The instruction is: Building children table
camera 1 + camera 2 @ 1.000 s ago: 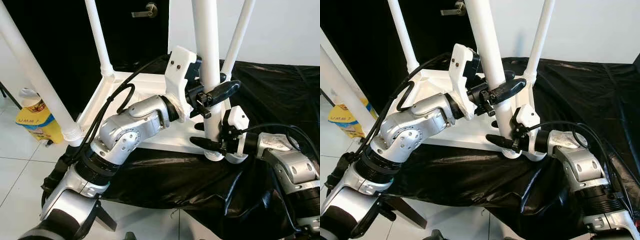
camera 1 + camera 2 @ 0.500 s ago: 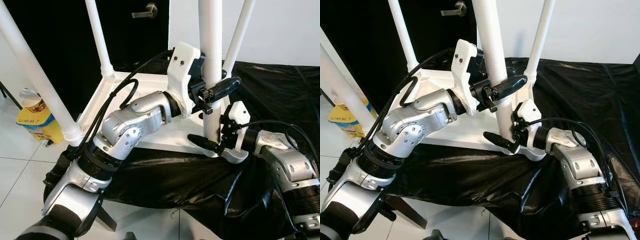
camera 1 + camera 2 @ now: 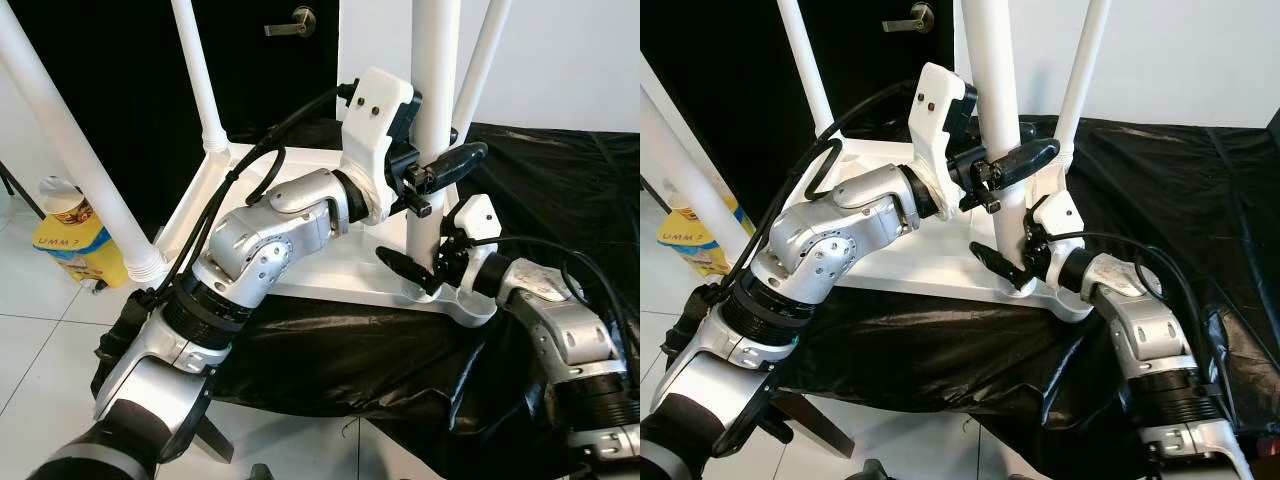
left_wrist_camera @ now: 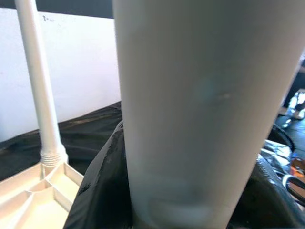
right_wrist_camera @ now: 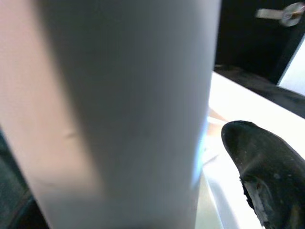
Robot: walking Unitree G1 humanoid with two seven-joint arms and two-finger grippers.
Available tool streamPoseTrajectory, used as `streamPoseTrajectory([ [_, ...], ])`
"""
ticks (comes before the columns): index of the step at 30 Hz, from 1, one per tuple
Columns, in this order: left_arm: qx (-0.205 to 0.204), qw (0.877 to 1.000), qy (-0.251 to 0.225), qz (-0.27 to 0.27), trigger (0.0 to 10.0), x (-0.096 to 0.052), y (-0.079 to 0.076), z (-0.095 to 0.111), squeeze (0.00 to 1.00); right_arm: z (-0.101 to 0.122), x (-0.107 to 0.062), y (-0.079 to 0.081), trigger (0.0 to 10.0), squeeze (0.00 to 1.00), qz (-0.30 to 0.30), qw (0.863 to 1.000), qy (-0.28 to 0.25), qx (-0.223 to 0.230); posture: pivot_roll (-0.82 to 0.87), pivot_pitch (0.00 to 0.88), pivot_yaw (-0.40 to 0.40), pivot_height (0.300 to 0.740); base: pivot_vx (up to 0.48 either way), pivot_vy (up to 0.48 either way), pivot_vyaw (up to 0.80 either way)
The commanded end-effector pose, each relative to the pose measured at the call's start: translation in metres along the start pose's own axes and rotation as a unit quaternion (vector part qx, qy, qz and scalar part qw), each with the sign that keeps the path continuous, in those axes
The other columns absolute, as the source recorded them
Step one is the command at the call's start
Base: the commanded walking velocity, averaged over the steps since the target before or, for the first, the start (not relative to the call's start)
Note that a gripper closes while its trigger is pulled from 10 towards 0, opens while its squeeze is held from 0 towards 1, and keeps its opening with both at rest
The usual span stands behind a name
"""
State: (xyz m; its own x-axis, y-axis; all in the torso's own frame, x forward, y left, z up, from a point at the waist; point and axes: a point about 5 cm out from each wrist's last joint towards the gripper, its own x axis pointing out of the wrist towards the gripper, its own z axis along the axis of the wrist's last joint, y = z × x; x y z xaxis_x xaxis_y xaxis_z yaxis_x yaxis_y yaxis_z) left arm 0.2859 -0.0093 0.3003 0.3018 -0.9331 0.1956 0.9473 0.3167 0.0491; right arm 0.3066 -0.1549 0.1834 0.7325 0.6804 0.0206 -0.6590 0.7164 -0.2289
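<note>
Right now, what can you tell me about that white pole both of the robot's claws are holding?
The white table leg is a smooth, round, plastic-looking tube standing almost upright, its top out of frame. Its foot sits at the near corner of the upturned white tabletop, which rests on black sheeting. The left gripper clamps it partway up; the right gripper grips it near the base. Three similar legs already stand at the other corners.

Tabletop point(image 3: 330, 275) lies inverted on sheet point(image 3: 560, 190), legs up. Near-right leg point(image 3: 432, 120) at centre; bottle point(image 3: 72, 232) at 9 o'clock; door point(image 3: 250, 60) at 12.
</note>
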Motion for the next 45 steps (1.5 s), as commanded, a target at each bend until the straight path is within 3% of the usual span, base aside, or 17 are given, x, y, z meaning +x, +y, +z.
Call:
streamPoseTrajectory([
  [1,0.008,0.999,-0.01,-0.041,10.0,0.003,-0.006,0.008,0.0,0.001,0.001,-0.003,10.0,0.0,-0.029,1.0,-0.003,0.0,-0.04,0.008,0.005,0.74,0.0,0.0,0.0],
  [7,0.011,0.999,-0.012,-0.03,10.0,0.005,-0.004,0.009,0.0,0.001,0.003,0.0,10.0,0.0,-0.044,0.999,-0.008,0.004,-0.04,0.009,0.006,0.74,0.0,0.0,0.0],
  [23,0.028,1.0,0.001,-0.007,10.0,0.009,-0.005,0.004,0.0,0.002,0.01,0.008,10.0,0.0,-0.155,0.988,-0.02,0.021,-0.04,0.026,0.011,0.74,0.0,0.0,0.0],
  [32,0.031,1.0,-0.002,0.0,10.0,0.009,-0.004,0.004,0.0,0.005,0.012,0.014,10.0,0.0,-0.24,0.971,-0.019,0.007,-0.04,0.031,0.004,0.74,0.0,0.0,0.0],
  [45,0.034,0.999,-0.007,0.001,10.0,0.01,-0.005,0.006,0.0,0.008,0.022,0.033,10.0,0.0,-0.251,0.968,-0.016,-0.002,-0.04,0.022,-0.004,0.74,0.0,0.0,0.0],
])
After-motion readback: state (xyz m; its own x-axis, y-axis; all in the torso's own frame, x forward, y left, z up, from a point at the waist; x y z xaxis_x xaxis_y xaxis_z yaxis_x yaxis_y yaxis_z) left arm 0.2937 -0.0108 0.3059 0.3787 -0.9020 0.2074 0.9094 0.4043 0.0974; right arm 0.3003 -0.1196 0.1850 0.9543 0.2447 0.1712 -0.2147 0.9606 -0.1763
